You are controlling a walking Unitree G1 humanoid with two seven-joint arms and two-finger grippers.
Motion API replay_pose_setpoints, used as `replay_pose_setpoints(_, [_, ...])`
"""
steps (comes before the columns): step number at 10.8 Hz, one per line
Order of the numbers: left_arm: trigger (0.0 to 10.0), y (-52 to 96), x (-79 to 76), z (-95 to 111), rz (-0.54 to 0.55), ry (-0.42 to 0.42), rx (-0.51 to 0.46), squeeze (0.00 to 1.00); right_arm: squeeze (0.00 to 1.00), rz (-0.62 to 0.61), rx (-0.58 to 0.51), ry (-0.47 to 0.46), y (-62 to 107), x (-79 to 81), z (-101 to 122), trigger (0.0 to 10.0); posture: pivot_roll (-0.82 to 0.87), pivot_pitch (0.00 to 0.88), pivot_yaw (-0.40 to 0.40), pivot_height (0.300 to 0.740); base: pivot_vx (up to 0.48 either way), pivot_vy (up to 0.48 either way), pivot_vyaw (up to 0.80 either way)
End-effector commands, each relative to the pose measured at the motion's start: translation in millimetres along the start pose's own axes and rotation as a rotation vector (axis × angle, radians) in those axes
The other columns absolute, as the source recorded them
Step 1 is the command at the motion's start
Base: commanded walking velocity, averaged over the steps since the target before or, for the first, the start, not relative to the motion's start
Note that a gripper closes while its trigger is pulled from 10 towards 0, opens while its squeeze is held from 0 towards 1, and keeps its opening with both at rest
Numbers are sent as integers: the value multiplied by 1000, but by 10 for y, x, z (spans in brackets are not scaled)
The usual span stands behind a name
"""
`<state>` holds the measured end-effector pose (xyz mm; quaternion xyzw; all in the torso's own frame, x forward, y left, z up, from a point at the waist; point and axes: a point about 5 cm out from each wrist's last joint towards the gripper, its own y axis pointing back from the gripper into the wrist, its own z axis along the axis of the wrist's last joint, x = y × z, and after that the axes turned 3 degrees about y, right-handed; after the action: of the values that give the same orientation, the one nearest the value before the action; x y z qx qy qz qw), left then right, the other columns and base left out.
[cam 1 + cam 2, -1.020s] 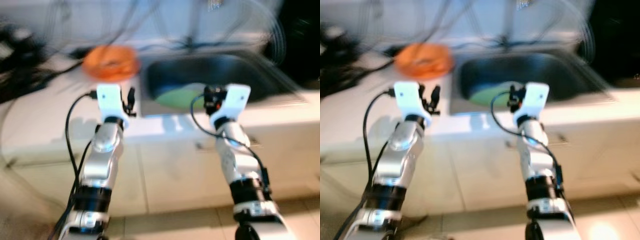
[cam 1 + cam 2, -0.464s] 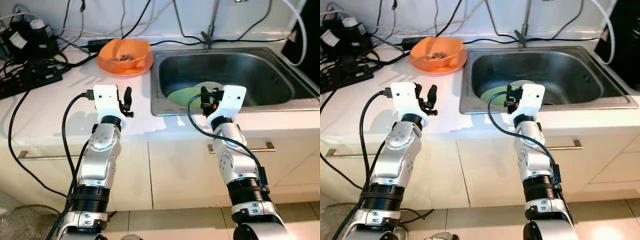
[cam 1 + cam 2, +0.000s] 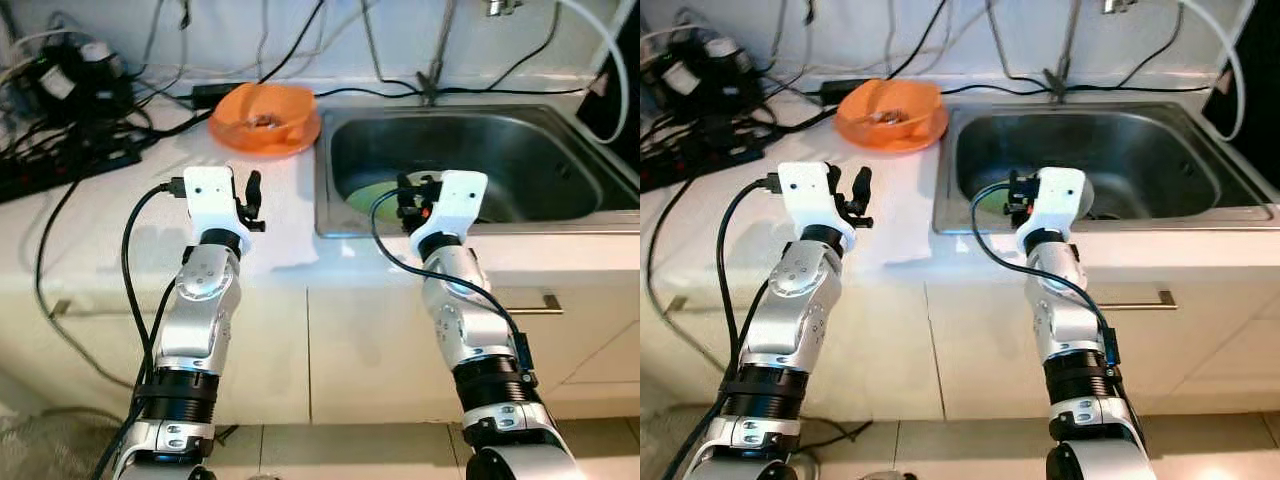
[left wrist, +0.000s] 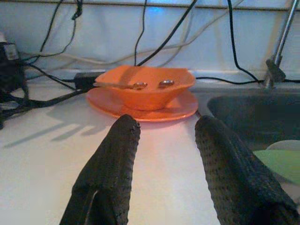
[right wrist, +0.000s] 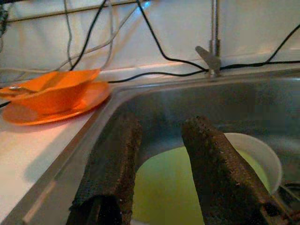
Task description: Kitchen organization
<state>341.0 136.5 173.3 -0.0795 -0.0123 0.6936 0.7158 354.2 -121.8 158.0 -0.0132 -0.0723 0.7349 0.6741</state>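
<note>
The orange bowl sits on an orange plate at the far edge of the white counter, just left of the steel sink. Utensils rest inside the bowl. A green plate lies in the sink basin, with a white bowl beside it.

The left gripper hovers over the counter, near side of the orange bowl, fingers spread apart and holding nothing. The right gripper hovers at the near rim of the sink, aimed at the green plate, fingers likewise spread and empty.

Hazards, as judged from this position:
- Cables crowd the counter's far left; a wide left-arm sweep could snag them.
- Lifting the orange bowl alone may tip its utensils out.
- The green plate lies tilted and looks wet; a two-finger pinch on its rim could slip.
</note>
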Motion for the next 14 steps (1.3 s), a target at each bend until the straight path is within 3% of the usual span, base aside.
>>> replay_pose_setpoints(1, [10000, -14, -2, 21, 7, -12, -2, 0, 0, -3, 5, -5, -22, -7, 21, 10000, 94, 0, 28, 740, 274, 0, 0])
replay_pose_setpoints(5, [10000, -19, 6, 16, 9, -18, 1, 0, 0, 5, 3, 11, -29, 15, 24, 10000, 93, 0, 31, 740, 297, 0, 266])
replay_pose_setpoints(14, [10000, -26, -9, 9, -3, -25, 8, 0, 0, -3, 11, 5, -38, 3, 14, 10000, 94, 0, 33, 740, 309, 0, 0])
